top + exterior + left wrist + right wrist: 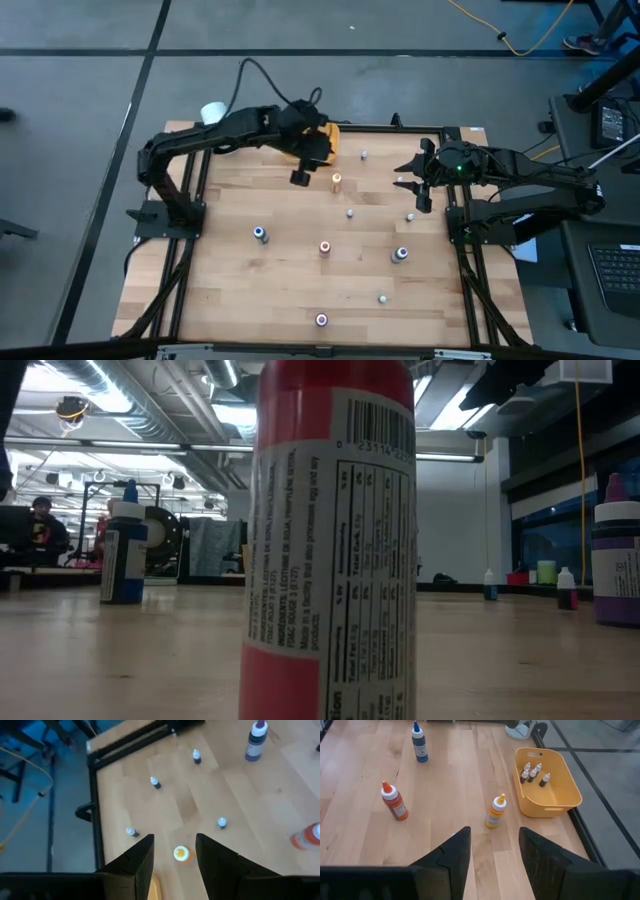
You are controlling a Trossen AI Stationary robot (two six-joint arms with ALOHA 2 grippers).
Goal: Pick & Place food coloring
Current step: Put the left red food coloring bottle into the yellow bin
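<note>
- High view: left end effector poised over the far middle of the wooden surface, just beside the yellow bin and near an orange-capped bottle. Right end effector parked at the far right edge. Food coloring bottles scattered well apart over the surface, among them a blue-capped one, a red-capped one and another near the front edge.
- Low view: red-labelled bottle filling the middle, a blue bottle and a purple one farther off. Right end effector partly visible at the top right.
- Left wrist view: fingers spread, nothing held, orange cap framed between them from above, not touching.
- Right wrist view: fingers apart and empty; five small bottles already standing in the bin, an orange bottle standing just beside it.
- Risk, as a judgement: tall narrow bottle likely to tip or skid if one finger lands first; off-centre descent could press on the cap; nearness of the bin wall could foul the closing fingers.
</note>
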